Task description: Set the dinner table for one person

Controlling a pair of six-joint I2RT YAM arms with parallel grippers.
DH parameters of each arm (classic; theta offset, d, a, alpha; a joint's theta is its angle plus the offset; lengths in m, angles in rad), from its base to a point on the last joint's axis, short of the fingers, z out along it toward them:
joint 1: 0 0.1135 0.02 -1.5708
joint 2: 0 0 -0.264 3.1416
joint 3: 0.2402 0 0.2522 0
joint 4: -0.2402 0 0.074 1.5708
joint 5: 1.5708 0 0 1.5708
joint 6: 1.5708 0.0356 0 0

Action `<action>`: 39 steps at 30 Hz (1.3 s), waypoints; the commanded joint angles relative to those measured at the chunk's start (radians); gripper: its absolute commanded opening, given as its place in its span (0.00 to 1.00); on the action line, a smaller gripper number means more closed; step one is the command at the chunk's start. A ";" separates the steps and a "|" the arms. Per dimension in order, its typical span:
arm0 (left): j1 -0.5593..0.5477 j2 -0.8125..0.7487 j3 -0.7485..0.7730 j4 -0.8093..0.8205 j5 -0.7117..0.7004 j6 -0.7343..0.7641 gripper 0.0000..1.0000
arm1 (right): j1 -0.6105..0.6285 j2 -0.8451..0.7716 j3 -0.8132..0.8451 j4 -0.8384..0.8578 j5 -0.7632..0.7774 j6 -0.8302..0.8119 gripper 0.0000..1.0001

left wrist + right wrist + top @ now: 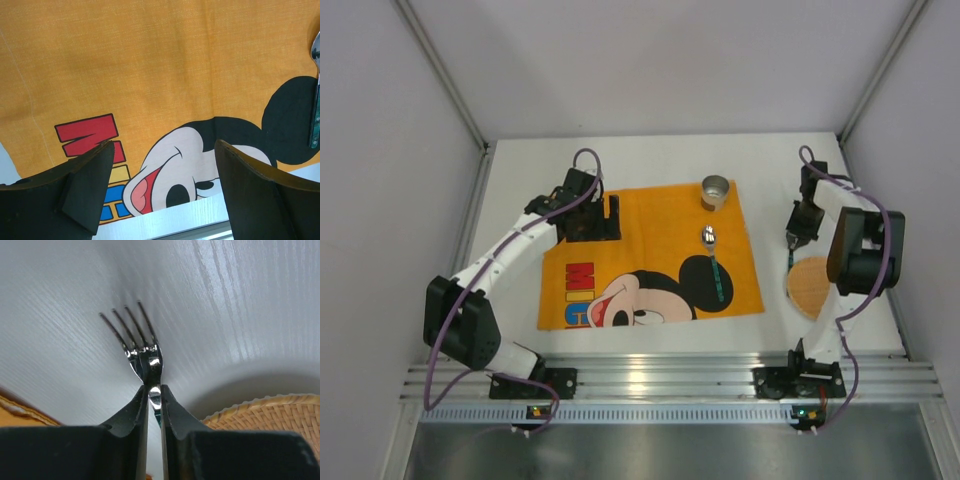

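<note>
The white dinner table (650,150) carries an orange Mickey Mouse cloth (650,255). On the cloth lie a metal cup (715,192) and a spoon (712,256) with a green handle; the spoon also shows at the right edge of the left wrist view (315,100). My right gripper (154,390) is shut on a metal fork (135,335) at its neck, tines pointing away over the white tabletop, right of the cloth (798,238). A woven round plate (810,285) lies beside it (270,415). My left gripper (165,160) is open and empty above the cloth's far left part (590,215).
Grey walls enclose the table on three sides. A metal rail (650,378) runs along the near edge at the arm bases. The cloth's near edge and the white tabletop show low in the left wrist view (175,212).
</note>
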 commanded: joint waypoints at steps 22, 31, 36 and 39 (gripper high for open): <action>0.005 0.065 0.067 0.027 0.009 -0.051 0.86 | 0.009 -0.004 -0.062 0.042 -0.053 -0.003 0.22; -0.003 0.083 0.117 0.013 0.064 -0.003 0.83 | 0.035 -0.001 0.036 0.014 -0.091 0.008 0.00; -0.078 0.175 0.283 -0.037 0.021 0.069 0.83 | 0.078 -0.044 0.149 -0.068 -0.101 0.031 0.00; -0.153 0.258 0.435 -0.080 -0.031 0.115 0.84 | 0.097 -0.073 0.221 -0.127 -0.143 0.056 0.00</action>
